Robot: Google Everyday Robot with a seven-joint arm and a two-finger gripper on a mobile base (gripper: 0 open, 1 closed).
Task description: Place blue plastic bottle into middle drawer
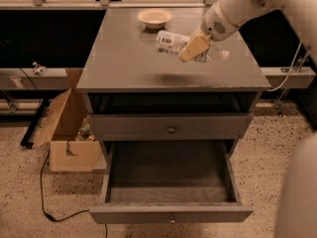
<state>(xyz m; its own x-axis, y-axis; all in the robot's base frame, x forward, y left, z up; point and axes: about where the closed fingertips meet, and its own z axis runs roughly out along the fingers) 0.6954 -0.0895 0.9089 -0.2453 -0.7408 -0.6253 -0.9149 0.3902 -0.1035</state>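
Note:
The blue plastic bottle (174,43) lies sideways in the air above the cabinet top (129,66), its white cap (224,55) pointing right. My gripper (194,47) is shut on the bottle's middle, with a tan finger (192,47) across its front. The bottle casts a shadow on the top below it. The middle drawer (171,213) is pulled fully open at the bottom of the cabinet; its inside shows nothing in it. The upper drawer (171,128) with its knob is shut.
A shallow cream bowl (154,18) stands at the back of the cabinet top. An open cardboard box (67,133) sits on the floor left of the cabinet, with a black cable (47,202) beside it. My arm's white body (299,192) fills the lower right.

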